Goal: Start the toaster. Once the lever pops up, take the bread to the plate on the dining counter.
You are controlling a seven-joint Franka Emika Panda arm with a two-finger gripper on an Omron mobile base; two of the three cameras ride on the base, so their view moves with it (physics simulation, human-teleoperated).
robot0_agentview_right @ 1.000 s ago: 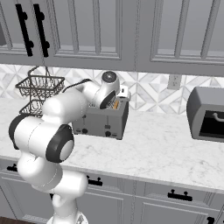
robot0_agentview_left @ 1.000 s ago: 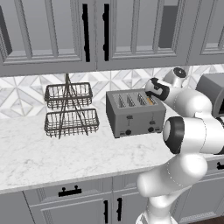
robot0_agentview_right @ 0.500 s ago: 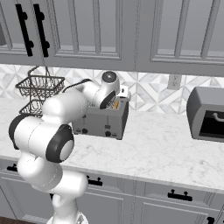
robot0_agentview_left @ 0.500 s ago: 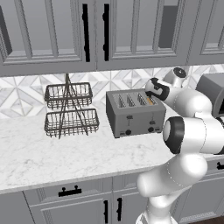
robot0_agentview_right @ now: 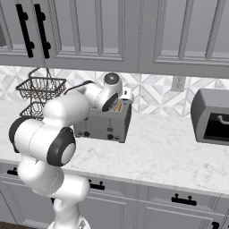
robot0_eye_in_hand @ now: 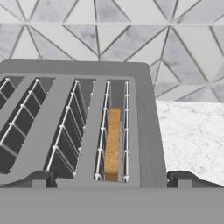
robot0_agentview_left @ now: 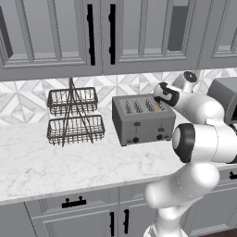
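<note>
The fingers (robot0_eye_in_hand: 111, 179) stand spread wide with nothing between them, one tip at 7 o'clock and one at 5 o'clock in the hand view, poised straight above the toaster (robot0_eye_in_hand: 87, 127). Between now and a second ago nothing has shifted: arm, toaster and bread sit exactly as they did, so the hand is pausing over the slots, not pressing or lifting. My reading is that it is waiting on the toasting cycle or lining up a grasp; which one I cannot tell, since the levers' height is hard to judge.

The bread (robot0_eye_in_hand: 113, 144) stands on edge in the outermost slot, the one at the 3 o'clock end of the toaster in the hand view. Its thin top edge faces up at the camera, and its long axis runs from 6 to 12 o'clock, parallel to the slot and its wire guides.

The toaster sits on the marble surface (robot0_agentview_left: 55, 162), with a two-tier wire basket (robot0_agentview_left: 73, 115) at its 9 o'clock in the left base view.
</note>
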